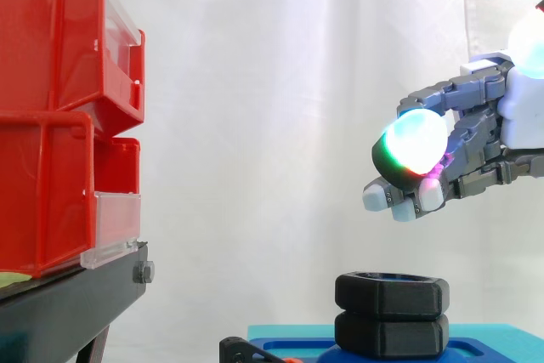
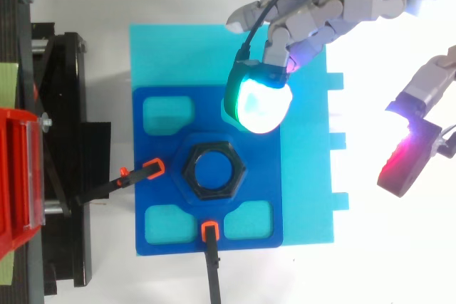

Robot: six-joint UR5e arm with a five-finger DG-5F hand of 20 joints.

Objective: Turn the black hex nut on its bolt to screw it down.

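The hand [image 1: 480, 129] hangs in the air above and to the right of the black hex nut [image 1: 392, 292], clear of it, reaching in from the right edge of the side view with its fingers [image 1: 414, 149] pointing left and gently bent, holding nothing. From above, the thumb [image 2: 411, 159] stands well apart from the fingers. The nut sits on a dark blue fixture [image 2: 162, 189] over a cyan plate [image 2: 308, 197], with two orange-tipped clamps [image 2: 152, 169] at its edges. Red bins [image 1: 51, 125] stand at left.

Bright, even light washes out the white curtain [image 1: 280, 82]; the hand's [image 2: 342, 8] glowing pads [image 2: 260, 101] flare with glare, far right brightest.
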